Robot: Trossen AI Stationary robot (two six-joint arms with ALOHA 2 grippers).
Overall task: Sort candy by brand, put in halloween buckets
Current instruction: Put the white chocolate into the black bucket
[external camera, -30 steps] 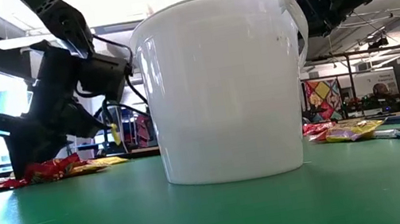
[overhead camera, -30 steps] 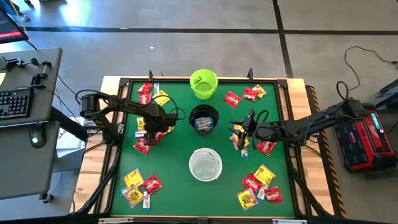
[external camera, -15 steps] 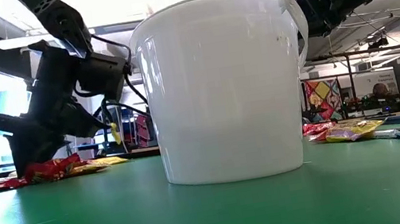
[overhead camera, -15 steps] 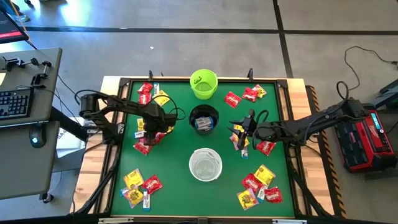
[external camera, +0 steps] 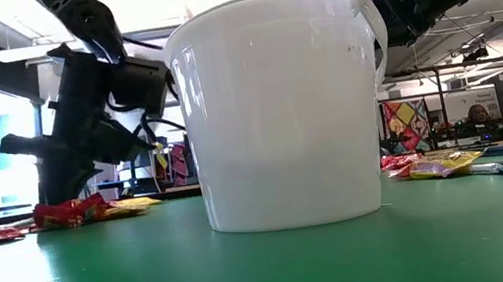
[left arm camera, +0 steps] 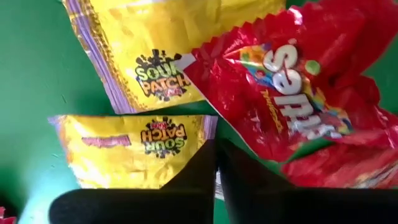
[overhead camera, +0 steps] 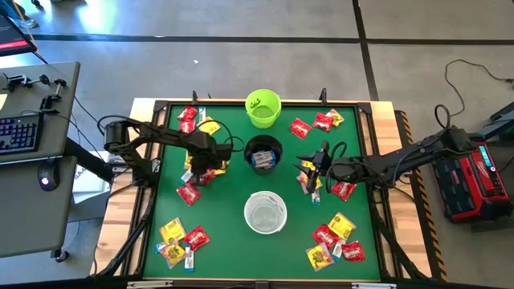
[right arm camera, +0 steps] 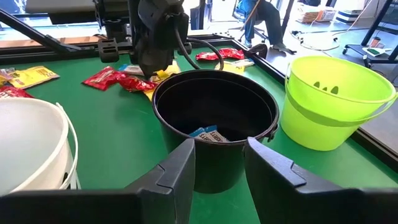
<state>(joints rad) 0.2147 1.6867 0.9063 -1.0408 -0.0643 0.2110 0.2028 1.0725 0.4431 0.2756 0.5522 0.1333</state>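
Three buckets stand in a row down the green table's middle: lime green [overhead camera: 263, 107] farthest, black [overhead camera: 263, 153] with blue-and-white candy [right arm camera: 208, 134] inside, white [overhead camera: 265, 212] nearest. My left gripper [overhead camera: 199, 167] points down, shut, into a candy pile left of the black bucket, between a yellow packet [left arm camera: 137, 146] and a red packet [left arm camera: 292, 93]. Both packets lie flat on the table. My right gripper [right arm camera: 217, 168] hangs open and empty, right of the black bucket [right arm camera: 214, 112]. My left gripper comes from above, pointing steeply down. Its shut fingertips [left arm camera: 205, 155] meet on the yellow packet's short end edge [left arm camera: 202, 127], beside the red packet. The fingers hide the pinch itself, so how much wrapper is caught cannot be told. The packet still lies on the table.
More candy lies in heaps at the far left [overhead camera: 193, 120], near left [overhead camera: 181, 241], far right [overhead camera: 321, 122], right middle [overhead camera: 341, 189] and near right [overhead camera: 333, 241]. A raised black frame [overhead camera: 152, 160] rims the table. Open green cloth lies between the buckets and the heaps.
My left gripper has shut from half open, down at the candy pile left of the black bucket. My right arm has kept still.
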